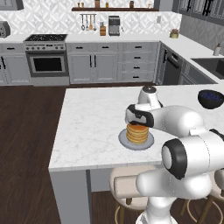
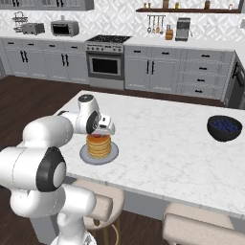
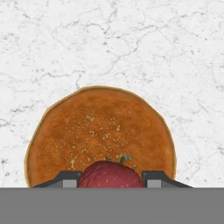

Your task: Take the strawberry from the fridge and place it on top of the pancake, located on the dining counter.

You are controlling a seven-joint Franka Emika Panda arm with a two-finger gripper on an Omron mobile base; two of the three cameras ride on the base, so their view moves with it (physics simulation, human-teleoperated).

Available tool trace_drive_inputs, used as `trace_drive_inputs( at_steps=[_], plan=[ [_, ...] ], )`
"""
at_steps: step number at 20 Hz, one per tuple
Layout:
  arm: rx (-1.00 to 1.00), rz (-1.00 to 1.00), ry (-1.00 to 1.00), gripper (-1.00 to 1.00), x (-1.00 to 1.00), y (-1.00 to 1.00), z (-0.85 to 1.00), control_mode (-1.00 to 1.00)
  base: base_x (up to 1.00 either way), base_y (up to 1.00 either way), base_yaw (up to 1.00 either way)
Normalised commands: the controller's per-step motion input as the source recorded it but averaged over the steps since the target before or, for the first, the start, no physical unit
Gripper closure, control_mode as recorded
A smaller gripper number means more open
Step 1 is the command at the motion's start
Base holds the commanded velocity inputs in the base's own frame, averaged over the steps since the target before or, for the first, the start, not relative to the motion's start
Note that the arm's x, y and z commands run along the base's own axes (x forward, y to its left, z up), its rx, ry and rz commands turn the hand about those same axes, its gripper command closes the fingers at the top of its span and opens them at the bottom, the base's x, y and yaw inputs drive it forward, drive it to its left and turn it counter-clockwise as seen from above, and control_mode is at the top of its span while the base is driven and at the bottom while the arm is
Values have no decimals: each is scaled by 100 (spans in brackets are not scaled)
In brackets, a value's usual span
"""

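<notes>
Hand view: jaws nearly closed, gripping strawberry (image 3: 111,175) above pancake (image 3: 99,133).

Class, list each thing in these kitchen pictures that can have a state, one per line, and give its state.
Gripper: shut on the strawberry, above the pancake.
Strawberry: held between the fingertips, over the stack.
Pancake: stacked on its plate, upright.
Bowl: upright on the counter, apart from the plate.
Oven: door closed.

Even, bright, diffuse light fills all three rendered views, with no glare. Shadows are faint: a soft one under the surface's (image 1: 87,131) overhang. The base views look slightly soft and low-resolution; edges stay undistorted.
</notes>
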Motion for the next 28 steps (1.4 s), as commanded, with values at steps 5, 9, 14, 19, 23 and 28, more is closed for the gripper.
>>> trace_drive_inputs(
  at_steps=[5, 9, 14, 19, 23, 28],
  plan=[
    [0, 0, 0, -100, 0, 0, 5, -100, 0, 0, 0],
    [0, 0, 0, -100, -9, 0, 41, -100, 0, 0, 0],
    [-8, 0, 0, -100, -50, 24, 74, -100, 0, 0, 0],
    [-11, 1, -1, -100, -98, 82, 63, -100, 0, 0, 0],
    [-5, 0, -6, -100, -100, 100, 12, -100, 0, 0, 0],
    [-3, 0, -6, -100, -100, 100, -2, -100, 0, 0, 0]
  ],
)
